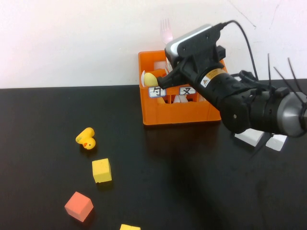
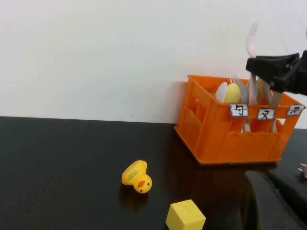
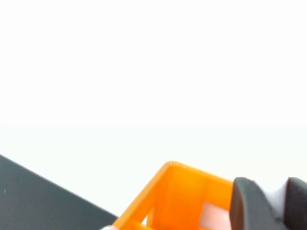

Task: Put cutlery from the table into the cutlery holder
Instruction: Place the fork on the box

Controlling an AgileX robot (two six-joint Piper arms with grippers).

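My right gripper (image 1: 169,72) is shut on a pale pink fork (image 1: 165,28) and holds it upright, tines up, over the orange cutlery holder (image 1: 177,115) at the back of the black table (image 1: 192,182). In the left wrist view the fork (image 2: 252,40) rises above the right gripper (image 2: 254,67), its lower end down inside the holder (image 2: 240,141). In the right wrist view the dark fingers (image 3: 249,206) pinch something pale beside the holder (image 3: 177,191). Several other utensils stand in the holder. The pink knife is out of view. My left gripper (image 2: 276,201) is outside the high view.
A yellow rubber duck (image 1: 86,139), a yellow cube (image 1: 101,170), an orange cube (image 1: 78,206) and a second yellow cube (image 1: 129,227) lie on the left front of the table. Two white charger blocks (image 1: 249,136) lie under the right arm.
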